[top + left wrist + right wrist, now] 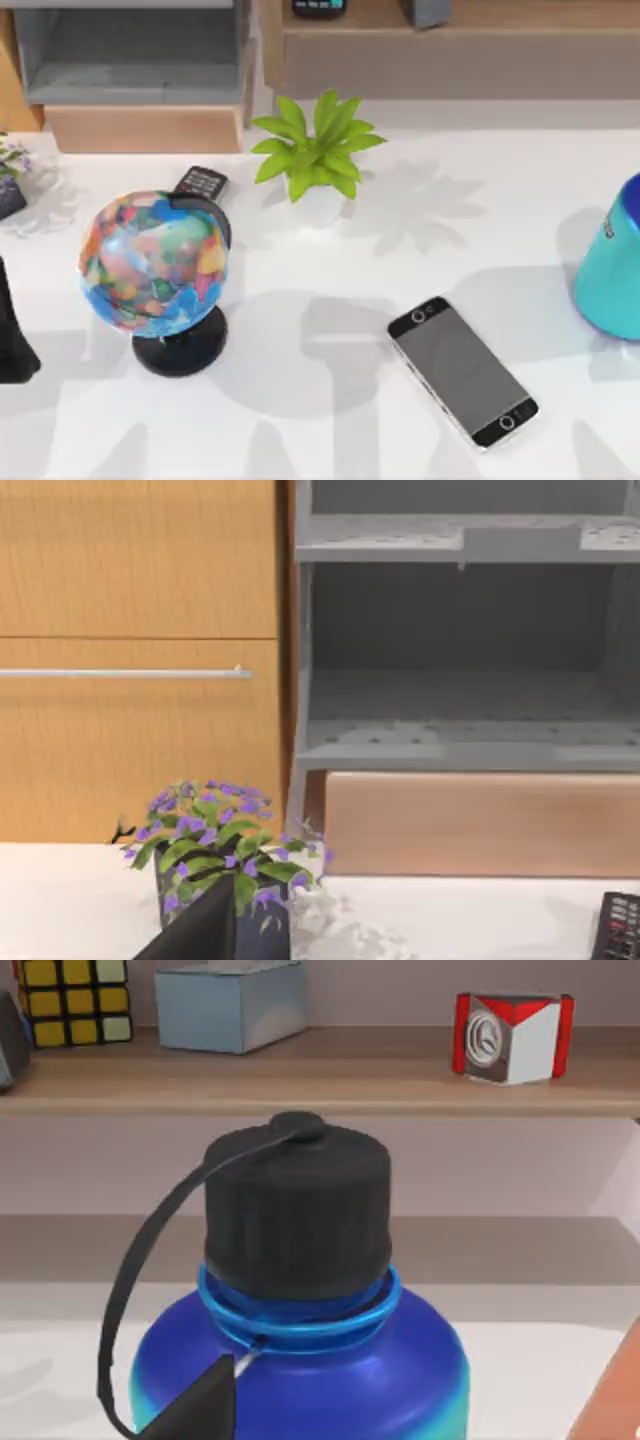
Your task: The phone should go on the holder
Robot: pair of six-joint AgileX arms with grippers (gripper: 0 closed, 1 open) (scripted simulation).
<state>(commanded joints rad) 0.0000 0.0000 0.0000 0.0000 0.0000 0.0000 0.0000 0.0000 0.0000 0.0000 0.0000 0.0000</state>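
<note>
the flat grey-screened phone with black end bands and a silver rim (pixel 463 371) lies face up and askew on the white desk (pixel 330 440), right of centre, apart from everything around it. no jaws touch it, and i cannot tell how either arm's jaws stand. to its right, at the desk's right edge, stands a blue and teal bottle (pixel 612 260) with a black ribbed cap (pixel 297 1205) and a black strap. to the phone's left stands a many-coloured globe on a black round base (pixel 155 265), with a small black keypad device (pixel 201 183) just behind it. a green leafy plant in a white pot (pixel 317 155) stands behind the phone. purple flowers in a dark pot (pixel 215 855) sit at the far left. behind the desk are a grey open shelf unit (pixel 465 640), wooden cabinet fronts (pixel 140 660) and a wooden shelf (pixel 320 1075) carrying a colour cube (pixel 75 1000), a pale blue box (pixel 230 1000) and a red and white box (pixel 512 1035)
</note>
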